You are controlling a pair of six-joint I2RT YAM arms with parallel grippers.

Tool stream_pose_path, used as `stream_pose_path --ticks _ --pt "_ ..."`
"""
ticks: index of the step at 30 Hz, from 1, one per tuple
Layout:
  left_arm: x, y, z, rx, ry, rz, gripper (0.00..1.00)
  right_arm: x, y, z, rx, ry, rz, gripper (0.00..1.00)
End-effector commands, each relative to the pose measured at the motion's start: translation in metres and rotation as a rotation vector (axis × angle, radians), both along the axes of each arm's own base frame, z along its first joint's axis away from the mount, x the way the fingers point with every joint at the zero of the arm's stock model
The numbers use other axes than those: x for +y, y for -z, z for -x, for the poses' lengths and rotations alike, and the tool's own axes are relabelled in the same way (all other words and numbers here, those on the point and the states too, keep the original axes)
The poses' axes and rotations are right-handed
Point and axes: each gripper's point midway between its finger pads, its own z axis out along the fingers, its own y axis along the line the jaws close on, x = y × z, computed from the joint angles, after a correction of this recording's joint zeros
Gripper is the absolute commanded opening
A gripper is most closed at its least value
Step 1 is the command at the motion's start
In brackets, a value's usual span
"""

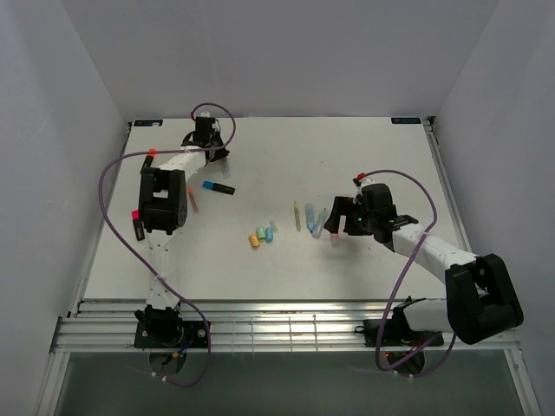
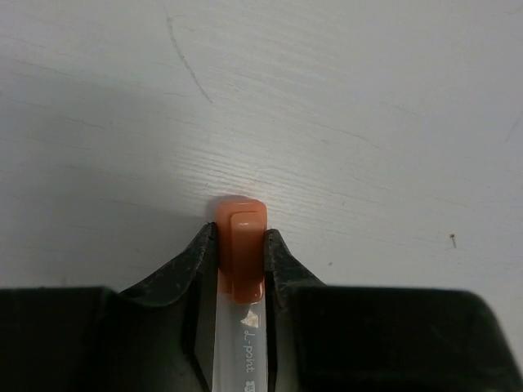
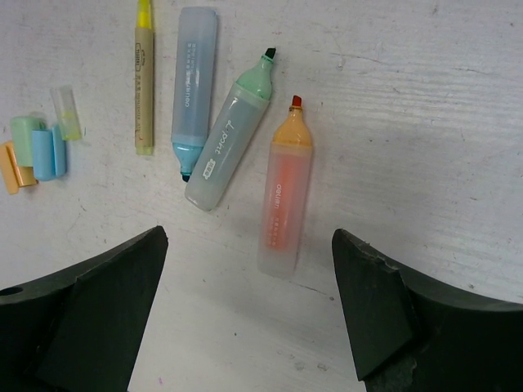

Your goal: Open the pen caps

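- Left jaws clench the orange cap (image 2: 239, 245) at far left; squeeze the cap only, clear of the pen (image 2: 235, 351).
- Right jaws gape empty above uncapped highlighters (image 3: 221, 143); bring them over to steady the barrel.

place: robot lab cell | shown by: white enclosure walls (image 1: 277, 52), white table (image 1: 364, 156)

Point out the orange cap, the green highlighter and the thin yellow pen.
orange cap (image 2: 243, 245), left wrist view, middle of its clip
green highlighter (image 3: 227, 147), right wrist view, middle of barrel
thin yellow pen (image 3: 144, 82), right wrist view, middle of barrel
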Motion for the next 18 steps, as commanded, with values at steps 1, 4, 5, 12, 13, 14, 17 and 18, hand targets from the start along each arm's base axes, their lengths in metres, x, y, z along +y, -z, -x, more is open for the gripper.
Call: stream_pose_path --ticks 1,4,5,12,13,14,17,18 --pt "-0.021 -0.041 -0.013 -0.067 0.021 0.129 0.02 -0.003 -0.012 -0.007 -0.053 0.009 0.0 0.87" --pt "-0.034 -0.076 -0.009 -0.115 0.043 0.219 0.0 -0.003 -0.017 -0.005 -0.053 0.009 -0.003 0.87" --pt "-0.038 -0.088 -0.006 -0.133 0.051 0.243 0.0 -0.002 -0.02 -0.005 -0.056 0.006 -0.005 0.87" --pt "-0.07 -0.167 0.062 -0.214 0.132 0.378 0.0 0.023 -0.059 0.004 -0.097 -0.091 -0.141 0.89" --pt "-0.074 -0.154 0.081 -0.185 0.13 0.392 0.0 0.03 -0.066 0.005 -0.106 -0.111 -0.162 0.89" --pt "-0.09 -0.161 0.096 -0.191 0.158 0.404 0.0 0.038 -0.073 0.009 -0.108 -0.146 -0.197 0.9" --pt "-0.116 -0.18 0.147 -0.211 0.183 0.425 0.0 0.069 -0.093 0.014 -0.113 -0.214 -0.263 0.91" --pt "-0.121 -0.201 0.163 -0.25 0.201 0.442 0.0 0.08 -0.094 0.015 -0.092 -0.224 -0.278 0.91"
